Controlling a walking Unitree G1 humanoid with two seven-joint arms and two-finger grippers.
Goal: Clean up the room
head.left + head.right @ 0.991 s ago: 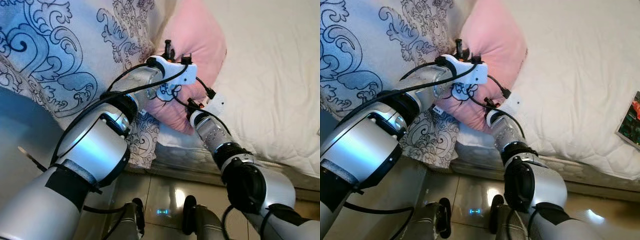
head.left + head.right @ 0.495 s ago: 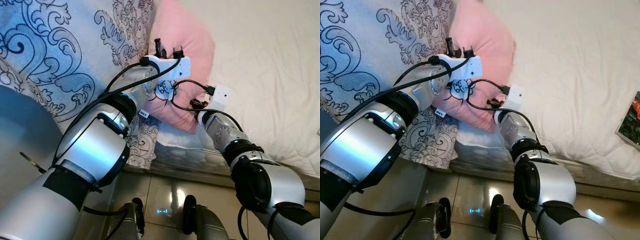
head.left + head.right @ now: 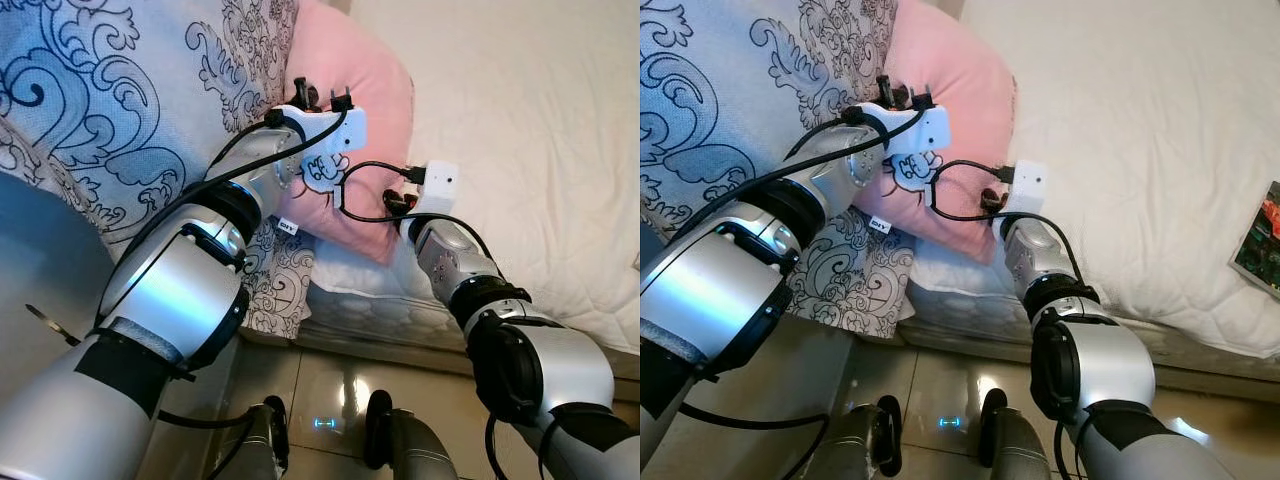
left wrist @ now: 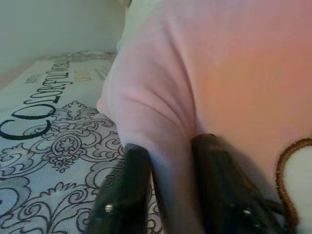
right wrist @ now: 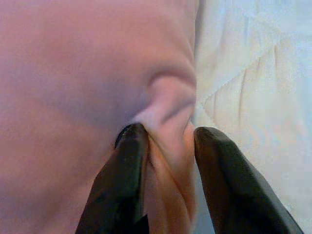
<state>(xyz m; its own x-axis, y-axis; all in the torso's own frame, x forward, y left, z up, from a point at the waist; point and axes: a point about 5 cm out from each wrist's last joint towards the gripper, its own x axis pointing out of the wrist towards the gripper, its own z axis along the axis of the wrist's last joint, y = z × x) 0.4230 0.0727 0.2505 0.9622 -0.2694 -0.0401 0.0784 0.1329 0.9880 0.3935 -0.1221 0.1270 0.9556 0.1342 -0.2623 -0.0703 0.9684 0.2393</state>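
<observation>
A pink pillow lies on the white quilted bed, partly over a blue and grey patterned duvet. Both my arms reach to it. My left gripper is shut on a fold of the pillow's edge beside the duvet; its black fingers pinch the pink fabric. My right gripper is shut on another pinch of the pillow at the side next to the white mattress cover. In the eye views both grippers' dark fingers show beside the white wrist mounts.
The bed's padded edge runs across below the pillow. A glossy tiled floor lies beneath, with my feet on it. A colourful box or book lies at the bed's right edge.
Both arms have shifted the pillow a little. The right wrist has moved a little beside the pillow.
</observation>
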